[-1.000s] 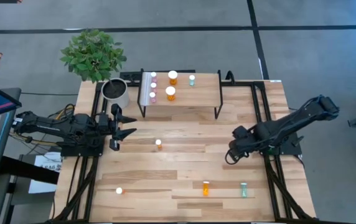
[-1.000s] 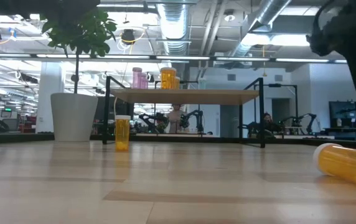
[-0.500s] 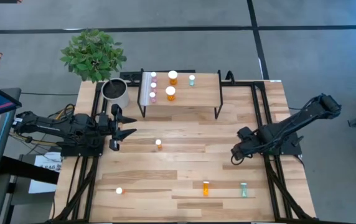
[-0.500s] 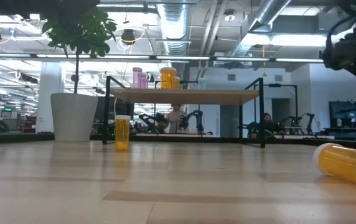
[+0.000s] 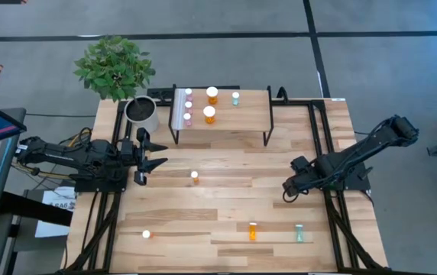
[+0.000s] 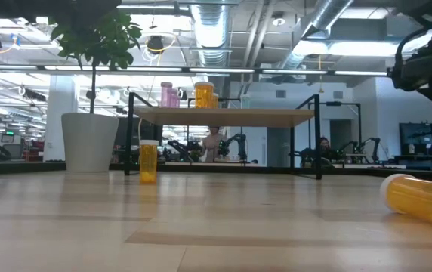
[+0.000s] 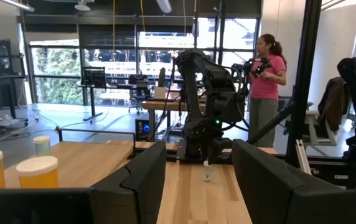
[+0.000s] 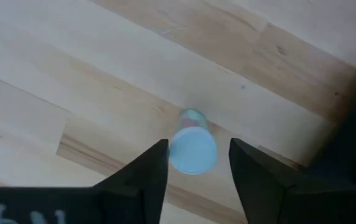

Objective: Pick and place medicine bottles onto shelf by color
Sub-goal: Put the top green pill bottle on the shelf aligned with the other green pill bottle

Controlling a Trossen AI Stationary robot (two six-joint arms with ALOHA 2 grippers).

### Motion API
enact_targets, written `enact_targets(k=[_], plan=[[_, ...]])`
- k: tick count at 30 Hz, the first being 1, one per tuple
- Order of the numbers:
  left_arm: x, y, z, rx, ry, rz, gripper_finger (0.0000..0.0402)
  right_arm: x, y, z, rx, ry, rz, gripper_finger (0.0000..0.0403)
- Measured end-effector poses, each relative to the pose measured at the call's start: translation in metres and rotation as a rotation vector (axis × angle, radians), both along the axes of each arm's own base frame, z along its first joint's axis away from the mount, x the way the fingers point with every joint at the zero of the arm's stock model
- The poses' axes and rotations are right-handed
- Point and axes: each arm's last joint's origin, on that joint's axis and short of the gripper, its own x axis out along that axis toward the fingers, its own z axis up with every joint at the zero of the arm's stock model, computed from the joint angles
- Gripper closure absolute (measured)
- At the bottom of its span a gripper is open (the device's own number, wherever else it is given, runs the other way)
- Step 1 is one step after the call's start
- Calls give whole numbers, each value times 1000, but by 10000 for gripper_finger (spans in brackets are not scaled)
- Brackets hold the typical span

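Bottles are sitting in two groups when seen from above: on the shelf (image 5: 222,111) stand pink ones (image 5: 188,105), two larger orange ones (image 5: 210,114) and a pale green one (image 5: 235,98), while the table (image 5: 226,206) is carrying a small orange bottle (image 5: 195,176), another white-capped one (image 5: 146,234), an orange bottle (image 5: 252,231) and a green bottle (image 5: 299,233) near the front. The left claw (image 5: 144,162) is waiting by the plant pot (image 5: 142,113), fingers spread apart. The right claw (image 5: 289,188) is hanging over the right side of the table.

Low down, an orange bottle is lying on its side (image 6: 420,199).

From the right wrist, the fingers (image 8: 147,177) are standing apart on either side of a green bottle's white cap (image 8: 192,148), not touching it.
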Motion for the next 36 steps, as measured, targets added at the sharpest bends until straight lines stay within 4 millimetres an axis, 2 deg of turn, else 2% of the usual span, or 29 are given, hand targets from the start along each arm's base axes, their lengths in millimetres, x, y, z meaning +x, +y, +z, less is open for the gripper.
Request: enact_targets(k=[7, 23, 36], plan=[[0, 0, 0, -5, 0, -1, 229, 2, 1, 0, 9, -20, -4, 238], [0, 0, 0, -6, 0, -1, 229, 2, 1, 0, 10, -21, -6, 194], [0, 0, 0, -5, 0, -2, 229, 6, 3, -4, 15, 2, -6, 193]])
